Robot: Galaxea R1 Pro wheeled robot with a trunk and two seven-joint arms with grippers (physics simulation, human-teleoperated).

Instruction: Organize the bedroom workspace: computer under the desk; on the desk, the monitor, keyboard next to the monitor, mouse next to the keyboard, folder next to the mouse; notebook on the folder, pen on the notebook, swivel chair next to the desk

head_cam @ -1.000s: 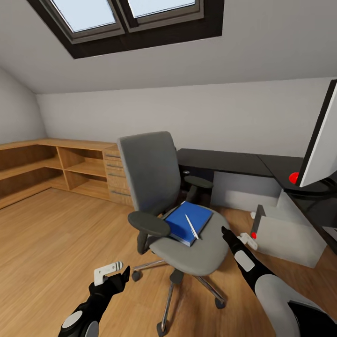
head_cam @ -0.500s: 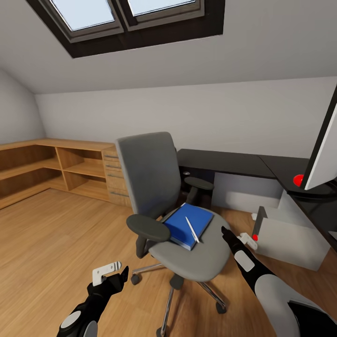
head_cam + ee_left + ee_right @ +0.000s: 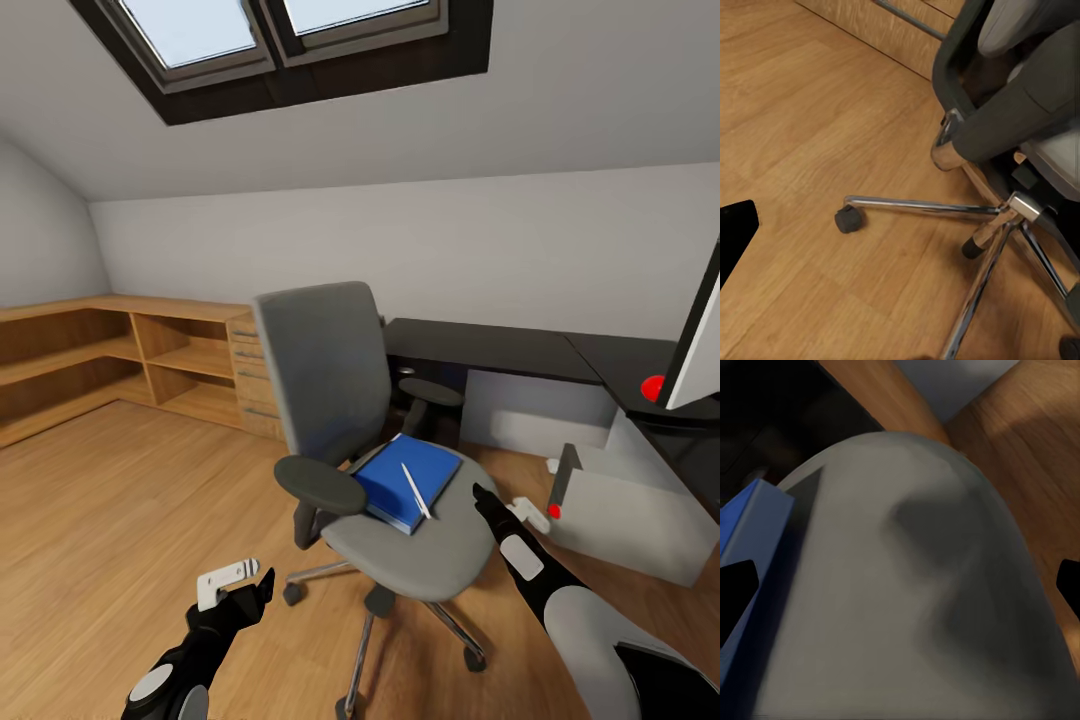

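A: Head view first. Where does the stack sit?

B: On the seat of the chair (image 3: 400, 520), mid-scene. A blue folder (image 3: 408, 482) lies flat on the grey cushion and the pen (image 3: 414, 490) lies on top of it. I cannot make out a separate notebook.

A: And the arms?

B: The right end effector (image 3: 482, 497) is at the seat's right edge, near the folder's right side but apart from it. Whether its fingers are spread I cannot tell here. The left end effector (image 3: 262, 583) hangs low on the near left, over the floor (image 3: 100, 500), well apart from the folder and nearer than the chair's left armrest. It has hold of nothing, and its spread is also unclear.

A: The rest of the room?

B: A dark worktop (image 3: 480, 345) runs along the far wall and turns at the right, where the monitor (image 3: 700, 350) stands at the frame's edge. Wooden shelves (image 3: 120, 360) are at the far left.

A: Left wrist view?

B: The chair's chrome legs and a caster (image 3: 849, 218) on the wood floor, with the seat above. One dark fingertip (image 3: 735, 232) shows at the edge and nothing lies against it.

A: Right wrist view?

B: The grey cushion up close, the folder's blue corner (image 3: 754, 532) to one side. A dark fingertip (image 3: 735, 592) shows at each edge of the frame, so the fingers are spread wide and empty. One fingertip is just beside the folder.
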